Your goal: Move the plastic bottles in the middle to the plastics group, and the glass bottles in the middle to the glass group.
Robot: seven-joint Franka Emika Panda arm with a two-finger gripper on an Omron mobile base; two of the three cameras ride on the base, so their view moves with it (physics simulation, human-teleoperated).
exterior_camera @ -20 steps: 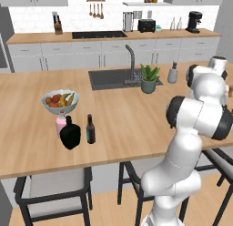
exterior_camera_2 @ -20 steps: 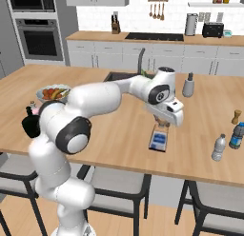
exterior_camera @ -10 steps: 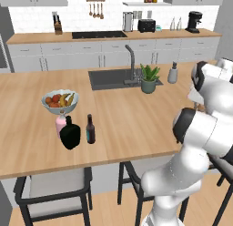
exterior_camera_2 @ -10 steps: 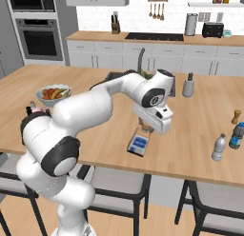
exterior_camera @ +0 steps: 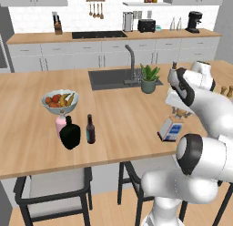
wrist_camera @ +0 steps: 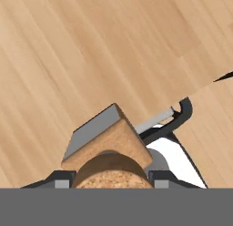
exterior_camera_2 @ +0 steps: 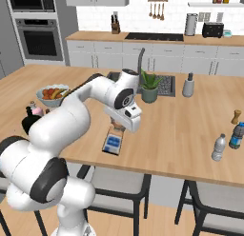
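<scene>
The gripper (exterior_camera_2: 118, 129) is clenched on the tan cork stopper of the squarish clear bottle (exterior_camera_2: 113, 143), above its neck, and carries it above the table (exterior_camera_2: 181, 121) near the middle of the right base view; in the left base view the same bottle (exterior_camera: 170, 130) hangs at the right of the frame. The bottle is tilted: its long axis runs from the cork at the top down to a base that swings toward the near table edge, blue label facing the cameras. The glass group, the squat black bottle (exterior_camera: 70, 134) and the pale pink bottle (exterior_camera: 60, 122), stands at the left of the left base view beside the slim brown bottle (exterior_camera: 90, 129) and below the fruit bowl (exterior_camera: 59, 101). To carry this well, I would keep the grip firm on the stopper, travel high enough to clear the brown bottle, and bring the bottle upright before lowering it into a free spot beside the black one
</scene>
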